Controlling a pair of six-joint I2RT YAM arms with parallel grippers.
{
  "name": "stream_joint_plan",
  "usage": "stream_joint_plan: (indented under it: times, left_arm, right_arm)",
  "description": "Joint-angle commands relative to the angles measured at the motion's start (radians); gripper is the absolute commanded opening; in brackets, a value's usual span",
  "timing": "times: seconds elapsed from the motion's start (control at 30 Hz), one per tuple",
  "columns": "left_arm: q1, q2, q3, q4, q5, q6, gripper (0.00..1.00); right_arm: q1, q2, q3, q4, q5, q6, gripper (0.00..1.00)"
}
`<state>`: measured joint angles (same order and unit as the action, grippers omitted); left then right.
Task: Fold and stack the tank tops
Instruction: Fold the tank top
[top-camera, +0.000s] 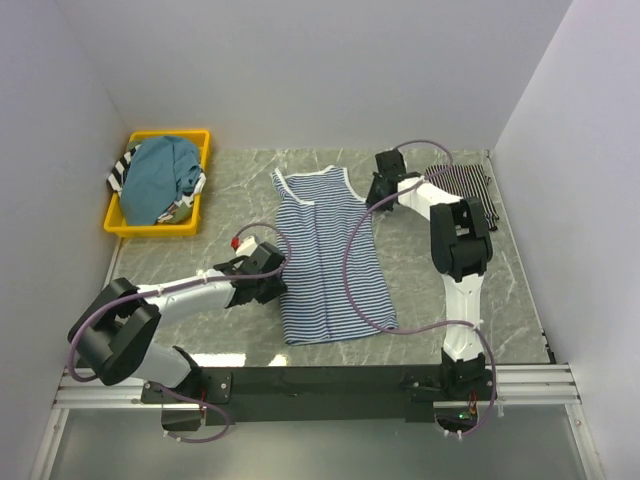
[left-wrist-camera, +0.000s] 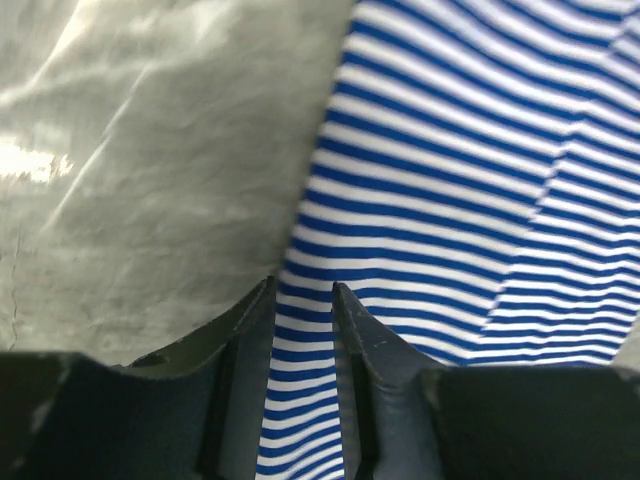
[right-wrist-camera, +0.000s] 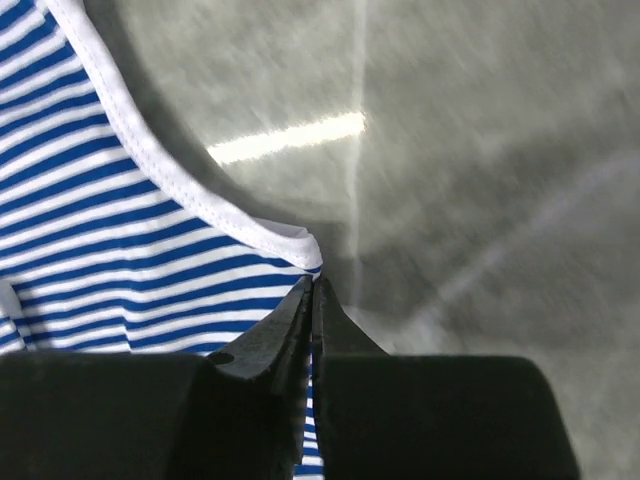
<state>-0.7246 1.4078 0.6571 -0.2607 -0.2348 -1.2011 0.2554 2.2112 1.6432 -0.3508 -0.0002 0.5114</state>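
A blue-and-white striped tank top (top-camera: 325, 255) lies spread flat in the middle of the table, neck toward the far side. My left gripper (top-camera: 274, 277) is at its left side edge. In the left wrist view its jaws (left-wrist-camera: 302, 290) stand narrowly apart with striped fabric (left-wrist-camera: 450, 180) lying flat beneath them. My right gripper (top-camera: 381, 190) is at the top's right armhole. In the right wrist view it (right-wrist-camera: 313, 282) is shut on the white-trimmed corner (right-wrist-camera: 290, 238). A black tank top with thin white stripes (top-camera: 466, 186) lies folded at the far right. A teal top (top-camera: 160, 178) lies in the bin.
A yellow plastic bin (top-camera: 135, 228) stands at the far left with the teal top and other striped fabric in it. The grey marble tabletop (top-camera: 200, 250) shows between the bin and the spread top. White walls close in the left, back and right.
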Motion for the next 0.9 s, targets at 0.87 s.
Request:
stream_joint_plan:
  times: [0.87]
  left_arm:
    - [-0.630, 0.179, 0.319, 0.210, -0.053, 0.322, 0.59]
  right_arm:
    - [-0.150, -0.326, -0.387, 0.174, -0.311, 0.065, 0.00]
